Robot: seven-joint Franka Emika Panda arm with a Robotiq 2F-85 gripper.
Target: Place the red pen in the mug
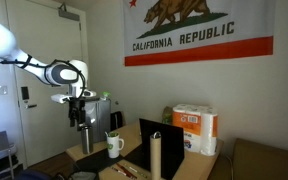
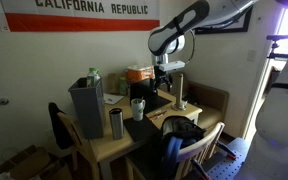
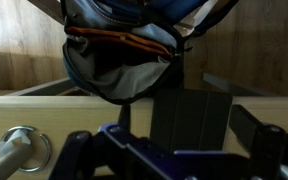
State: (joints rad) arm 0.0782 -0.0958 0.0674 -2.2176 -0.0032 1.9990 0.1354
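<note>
The white mug (image 1: 115,146) stands on the wooden table (image 1: 189,163) with its handle to one side; it also shows in an exterior view (image 2: 138,108). A thin reddish thing that may be the red pen (image 1: 125,170) lies on the table in front of the mug, too small to be sure. My gripper (image 1: 80,118) hangs above the table's edge, up and to the side of the mug, also seen in an exterior view (image 2: 164,82). In the wrist view its dark fingers (image 3: 184,122) stand apart with nothing between them.
A paper-towel pack (image 1: 196,128), a black upright panel (image 1: 160,134) and a tall roll (image 1: 155,155) stand on the table. A grey box (image 2: 86,106), a metal tumbler (image 2: 116,123) and a dark backpack (image 2: 181,131) on a chair are close by.
</note>
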